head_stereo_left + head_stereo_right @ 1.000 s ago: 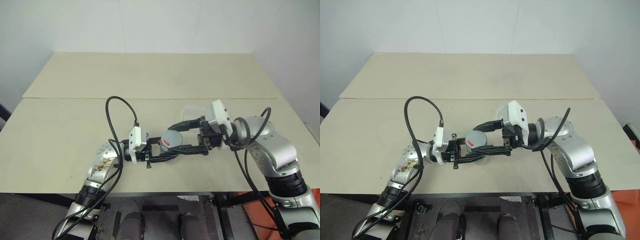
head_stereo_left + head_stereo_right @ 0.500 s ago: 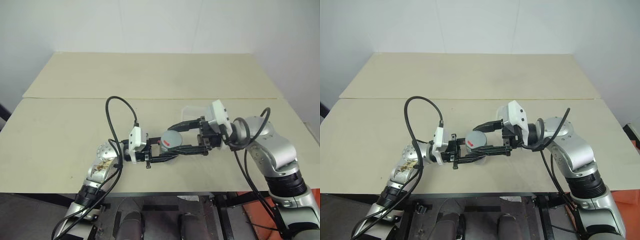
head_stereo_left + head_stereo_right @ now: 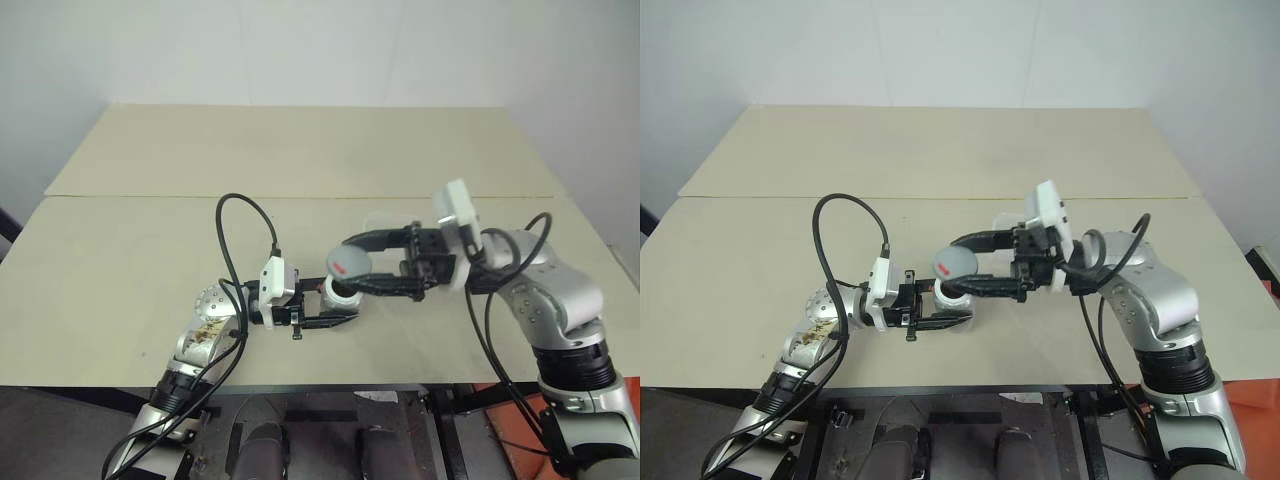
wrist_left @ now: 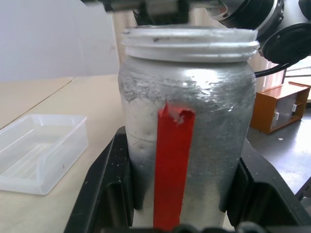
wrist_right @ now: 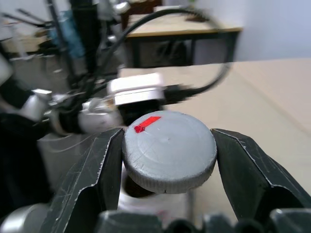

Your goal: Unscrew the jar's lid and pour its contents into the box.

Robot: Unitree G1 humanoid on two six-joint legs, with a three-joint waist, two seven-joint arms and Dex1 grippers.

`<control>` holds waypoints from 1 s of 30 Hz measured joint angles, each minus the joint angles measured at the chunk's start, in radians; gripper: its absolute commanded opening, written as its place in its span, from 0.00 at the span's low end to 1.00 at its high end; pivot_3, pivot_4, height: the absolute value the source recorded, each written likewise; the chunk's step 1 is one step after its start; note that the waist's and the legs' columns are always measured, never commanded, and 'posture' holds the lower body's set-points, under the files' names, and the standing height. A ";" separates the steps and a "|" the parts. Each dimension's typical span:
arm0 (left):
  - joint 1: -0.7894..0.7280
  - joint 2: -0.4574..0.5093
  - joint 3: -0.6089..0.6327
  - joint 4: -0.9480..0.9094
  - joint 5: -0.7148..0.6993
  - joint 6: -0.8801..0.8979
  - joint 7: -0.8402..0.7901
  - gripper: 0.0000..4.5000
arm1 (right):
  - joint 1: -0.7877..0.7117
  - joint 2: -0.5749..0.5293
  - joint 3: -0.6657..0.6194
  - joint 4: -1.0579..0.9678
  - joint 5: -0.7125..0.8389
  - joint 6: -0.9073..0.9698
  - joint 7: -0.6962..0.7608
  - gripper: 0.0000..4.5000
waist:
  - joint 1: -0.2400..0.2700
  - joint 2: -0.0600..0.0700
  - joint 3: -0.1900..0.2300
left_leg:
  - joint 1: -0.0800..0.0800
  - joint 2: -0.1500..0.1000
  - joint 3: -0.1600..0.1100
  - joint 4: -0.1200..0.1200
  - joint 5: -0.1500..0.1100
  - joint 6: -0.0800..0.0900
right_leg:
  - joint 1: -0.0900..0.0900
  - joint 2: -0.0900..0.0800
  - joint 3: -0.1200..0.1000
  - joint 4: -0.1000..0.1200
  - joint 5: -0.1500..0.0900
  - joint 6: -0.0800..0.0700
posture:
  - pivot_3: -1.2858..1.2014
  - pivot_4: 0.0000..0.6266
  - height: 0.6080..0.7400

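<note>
A: Left wrist view has the jar [image 4: 187, 141] clamped between the left gripper [image 4: 187, 194]'s two black fingers, low on the body, with the red strip facing out; its white threaded neck is bare, so the lid is off.

B: And the lid [image 5: 169, 150]? Right wrist view puts it squeezed by its ribbed edge in the right gripper [image 5: 170, 167], jaws closed on either side; from the head it hangs just above the jar and a little to the robot's right of it.

A: Agreed; the box [image 4: 39, 150] sits on the table [image 3: 150, 250] beyond the jar, near it but apart, and looks bare inside; I can't make out the contents.

B: How will the jar handle, you think?

A: My guess: rigid, light, and that silvery skin looks slick; a grip around the mid-body, clear of the threads, should hold through a tilt; squeeze too low and it may pivot.

B: The clear tray looks thin and light; I'd judge a nudge from the jar's rim would slide it; pour from above without touching.
</note>
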 measured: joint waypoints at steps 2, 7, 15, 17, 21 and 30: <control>0.000 0.001 0.001 0.000 0.000 0.000 0.003 0.43 | 0.018 -0.029 -0.056 0.009 -0.010 -0.011 -0.026 0.65 | 0.005 0.000 0.000 | 0.000 0.000 0.000 0.000 0.000 0.000 | 0.000 0.000 0.000 0.000 0.000 0.000 | 0.52 0.24 1.00; -0.001 0.005 0.013 -0.001 -0.006 0.002 0.024 0.43 | 0.150 -0.132 -0.169 0.037 -0.103 -0.071 -0.081 0.65 | 0.013 0.000 0.000 | 0.000 0.000 0.003 0.000 0.000 0.000 | 0.000 0.000 0.000 -0.001 0.000 0.000 | 0.52 0.24 1.00; -0.005 -0.005 0.021 0.001 -0.009 0.002 0.045 0.43 | 0.356 -0.235 -0.166 0.054 -0.283 -0.030 -0.206 0.65 | 0.008 0.000 0.000 | 0.000 0.000 0.006 0.000 0.000 0.000 | 0.000 0.000 0.001 -0.001 0.000 0.000 | 0.52 0.24 1.00; -0.011 -0.009 0.020 0.005 -0.009 0.001 0.046 0.43 | 0.386 -0.235 -0.154 0.054 -0.299 -0.011 -0.222 0.65 | 0.008 0.000 0.000 | 0.000 0.000 0.006 0.000 0.000 0.000 | 0.000 0.000 0.001 -0.001 0.000 0.000 | 0.52 0.24 1.00; -0.022 -0.012 0.020 0.015 -0.008 0.000 0.048 0.43 | 0.421 -0.235 -0.119 0.055 -0.320 0.039 -0.243 0.65 | 0.008 0.000 0.000 | 0.000 0.000 0.006 0.000 0.000 0.000 | 0.000 0.000 0.001 -0.001 0.000 0.000 | 0.52 0.24 1.00; -0.022 -0.008 0.024 0.022 -0.003 -0.004 0.055 0.43 | 0.434 -0.238 -0.071 0.074 -0.372 0.094 -0.278 0.77 | 0.008 0.000 0.000 | 0.000 0.000 0.006 0.000 0.000 0.000 | 0.000 0.000 0.001 -0.001 0.000 0.000 | 0.52 0.24 1.00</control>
